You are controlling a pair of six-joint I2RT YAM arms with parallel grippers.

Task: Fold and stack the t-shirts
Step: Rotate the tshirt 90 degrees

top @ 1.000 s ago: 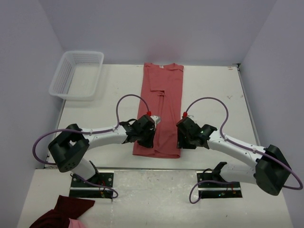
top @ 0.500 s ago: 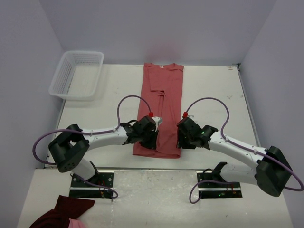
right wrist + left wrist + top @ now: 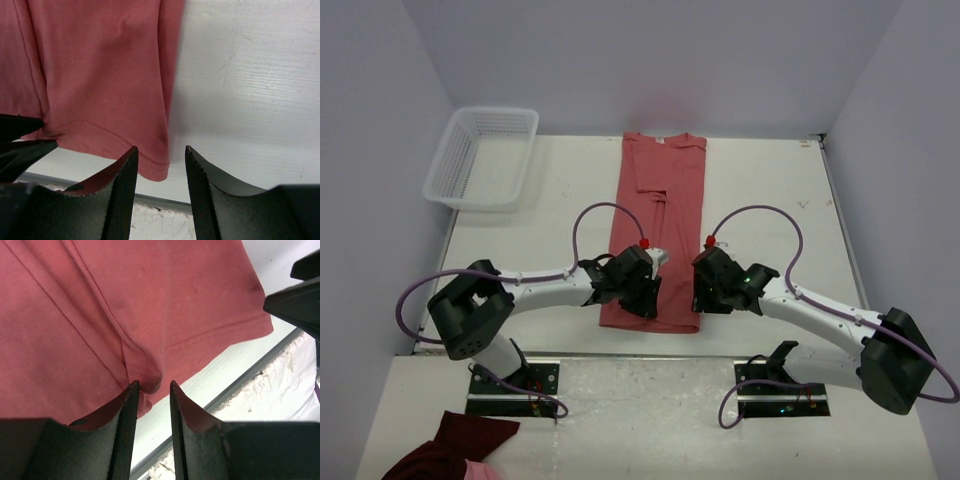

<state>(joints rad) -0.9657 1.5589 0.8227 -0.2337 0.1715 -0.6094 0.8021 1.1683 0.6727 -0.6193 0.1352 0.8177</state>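
t-shirt (image 3: 660, 200): one salmon-red shirt lies flat along the middle of the tabletop (image 3: 540, 230), folded into a long strip with its neck label at the far end and its hem at the near edge.
handling: light, limp cotton that will likely sag and crease. The layers may slide apart, so the two near hem corners look the best hold, with all layers pinched together.
left fingers (image 3: 125, 415): narrowly apart, with a pucker of hem between the tips. Whether they clamp it cannot be told.
right fingers (image 3: 120, 190): spread, straddling the right hem corner and grasping nothing.
surroundings: a white basket (image 3: 470, 203) sits at the far left.
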